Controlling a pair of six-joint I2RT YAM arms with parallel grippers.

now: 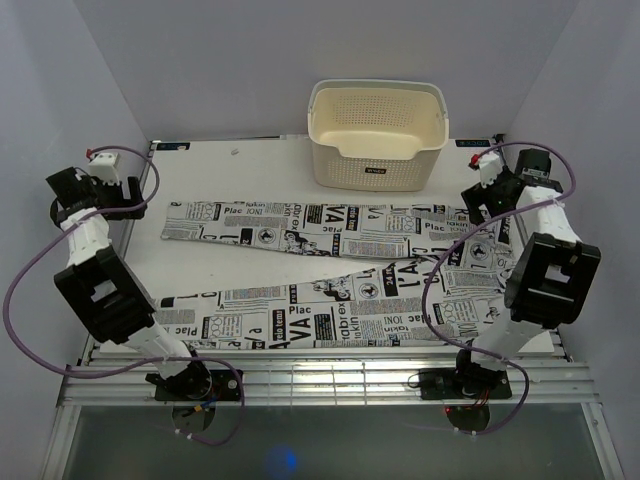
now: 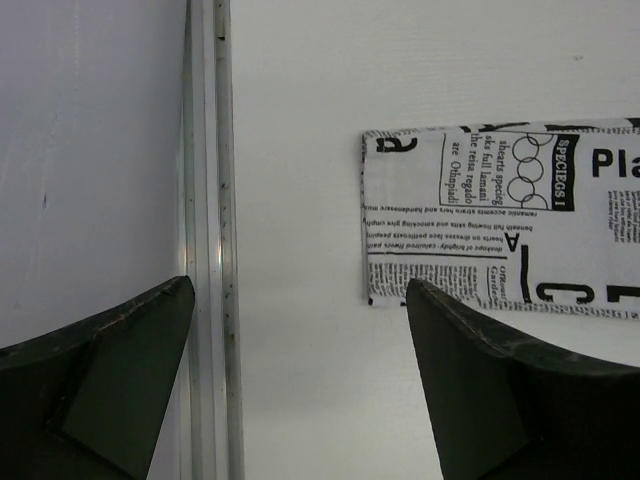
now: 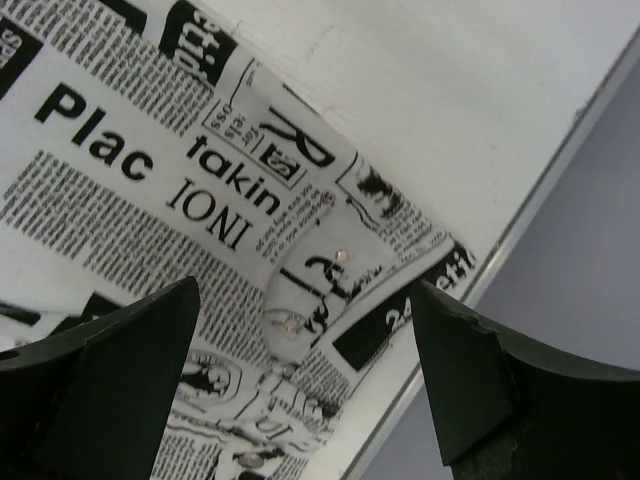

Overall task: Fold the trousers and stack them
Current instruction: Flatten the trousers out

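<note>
Spanning the table (image 1: 225,265) in a V overhead, trousers (image 1: 330,225) show only a leg hem (image 2: 378,220) to left wrist, waistband studs (image 3: 343,256) to right; both jaws apart.

Bare table (image 1: 225,265) lies open at centre left between the two spread legs of the trousers (image 1: 340,300); the basket (image 1: 377,135) blocks the upper centre; walls (image 1: 60,90) close both sides.

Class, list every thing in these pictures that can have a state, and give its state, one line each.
trousers: unfolded, spread flat, legs splayed apart.
basket: upright, looks empty.
left claw: open, holding nothing, near a leg hem.
right claw: open, holding nothing, above the waist end.
</note>
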